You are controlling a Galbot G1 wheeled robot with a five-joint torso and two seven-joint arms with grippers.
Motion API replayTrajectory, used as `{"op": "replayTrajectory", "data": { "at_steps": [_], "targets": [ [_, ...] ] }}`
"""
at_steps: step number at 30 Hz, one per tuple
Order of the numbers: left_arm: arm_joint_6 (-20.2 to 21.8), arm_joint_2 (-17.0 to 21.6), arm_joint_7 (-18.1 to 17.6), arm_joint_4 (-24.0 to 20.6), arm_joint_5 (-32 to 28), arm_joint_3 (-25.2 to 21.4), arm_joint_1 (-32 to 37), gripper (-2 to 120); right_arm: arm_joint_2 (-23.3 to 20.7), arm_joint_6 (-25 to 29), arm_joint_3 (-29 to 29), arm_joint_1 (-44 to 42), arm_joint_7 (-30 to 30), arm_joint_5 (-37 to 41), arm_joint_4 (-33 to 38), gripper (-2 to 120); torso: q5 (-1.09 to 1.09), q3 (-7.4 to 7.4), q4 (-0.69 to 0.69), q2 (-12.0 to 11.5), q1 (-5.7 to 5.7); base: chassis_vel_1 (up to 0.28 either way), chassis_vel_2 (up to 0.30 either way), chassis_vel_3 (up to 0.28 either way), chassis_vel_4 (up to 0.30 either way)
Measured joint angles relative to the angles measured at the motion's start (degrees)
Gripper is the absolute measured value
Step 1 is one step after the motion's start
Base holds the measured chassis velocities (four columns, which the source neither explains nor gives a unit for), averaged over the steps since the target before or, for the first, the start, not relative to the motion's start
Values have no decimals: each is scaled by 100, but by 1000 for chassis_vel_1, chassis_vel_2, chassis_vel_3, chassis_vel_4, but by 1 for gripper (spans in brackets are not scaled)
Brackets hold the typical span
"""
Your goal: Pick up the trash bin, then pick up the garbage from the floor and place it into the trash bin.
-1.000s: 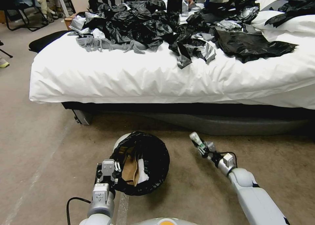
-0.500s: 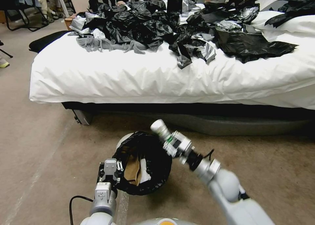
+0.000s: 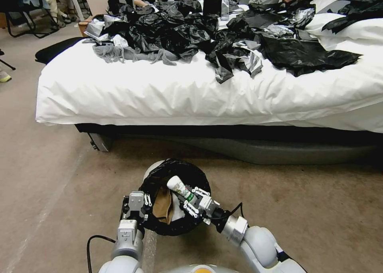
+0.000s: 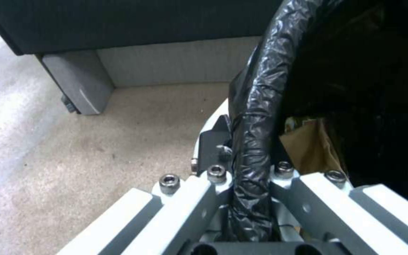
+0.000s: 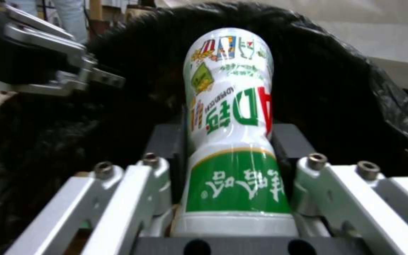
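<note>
- Step in hand: dropping a piece of garbage into the trash bin, which the left claw holds off the floor, pinching its black-lined rim.
- The right claw grips a small bottle (white, green label), poised over the bin's mouth.
- Next, by my judgement: spread the right claw's fingers so it falls beside the brown paper scrap.

Silver-grey arms; black cables — white pincer links with steel hex screws.
</note>
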Motion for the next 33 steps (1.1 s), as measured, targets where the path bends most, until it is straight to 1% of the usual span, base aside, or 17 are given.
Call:
{"op": "replayTrajectory", "data": {
  "at_steps": [2, 4, 5, 7, 8, 11, 12, 15, 16, 19, 23, 25, 26, 28, 29, 32, 33],
  "targets": [
    [0, -2, 0, -5, 3, 3, 5, 0, 2, -12, -3, 14, 20, 3, -8, 36, 0, 0, 0, 0, 0, 0, 0, 0, 0],
    [0, -15, 0, -30, 32, 28, 33, 0, 23, -73, -17, 114, 93, 19, -59, 50, 0, 0, 0, 0, 0, 0, 0, 0, 0],
    [0, -15, 0, -30, 32, 28, 33, 0, 23, -73, -17, 114, 93, 19, -59, 50, 0, 0, 0, 0, 0, 0, 0, 0, 0],
    [0, -26, 4, -35, 54, 41, 75, 0, 29, -100, -16, 145, 111, 28, -62, 61, 0, 0, 0, 0, 0, 0, 0, 0, 0],
    [0, -26, 4, -35, 54, 41, 75, 0, 29, -100, -16, 145, 111, 28, -62, 61, 0, 0, 0, 0, 0, 0, 0, 0, 0],
    [-6, -24, 7, -43, 68, 43, 120, 0, 2, -109, 6, 146, 114, 32, -47, 75, 0, 0, 0, 0, 0, 0, 0, 0, 0],
    [-6, -24, 7, -43, 68, 43, 120, 0, 2, -109, 6, 146, 114, 32, -47, 75, 0, 0, 0, 0, 0, 0, 0, 0, 0],
    [-12, -21, 14, -56, 75, 44, 123, 0, -9, -109, 51, 138, 113, 34, 32, 89, 0, 0, 0, 0, 0, 0, 0, 0, 0],
    [-12, -21, 14, -56, 75, 44, 123, 0, -9, -109, 51, 138, 113, 34, 32, 89, 0, 0, 0, 0, 0, 0, 0, 0, 0],
    [-18, -27, 18, -51, 86, 44, 108, 0, -5, -81, 86, 96, 144, 30, 201, 99, 0, 0, 0, 0, 0, 0, 0, 0, 0],
    [-20, -18, 20, -26, 98, 41, 110, 0, 7, 5, 126, 24, 294, -1, 493, 100, -1, 0, 0, 0, 0, 0, 0, 0, 0],
    [-16, -10, 20, -9, 98, 21, 94, 0, 60, 81, 196, -86, 591, -75, 905, 100, 1, 0, 1, 0, 0, 0, 0, 0, 0],
    [-16, -10, 20, -9, 98, 21, 94, 0, 60, 81, 196, -86, 591, -75, 905, 100, 1, 0, 1, 0, 0, 0, 0, 0, 0],
    [-15, 5, 20, 18, 80, -1, 62, 0, 104, 74, 343, -278, 908, -95, 1428, 100, 0, 0, 0, 0, 0, 0, 0, 0, 0],
    [-15, 5, 20, 18, 80, -1, 62, 0, 104, 74, 343, -278, 908, -95, 1428, 100, 0, 0, 0, 0, 0, 0, 0, 0, 0],
    [2, 30, 20, 69, 40, -35, 8, 0, 267, 1, 722, -799, 1477, -372, 2348, 100, 0, 0, 0, 0, 0, 0, 0, 0, 0],
    [2, 30, 20, 69, 40, -35, 8, 0, 267, 1, 722, -799, 1477, -372, 2348, 100, 0, 0, 0, 0, 0, 0, 0, 0, 0]
  ]
}}
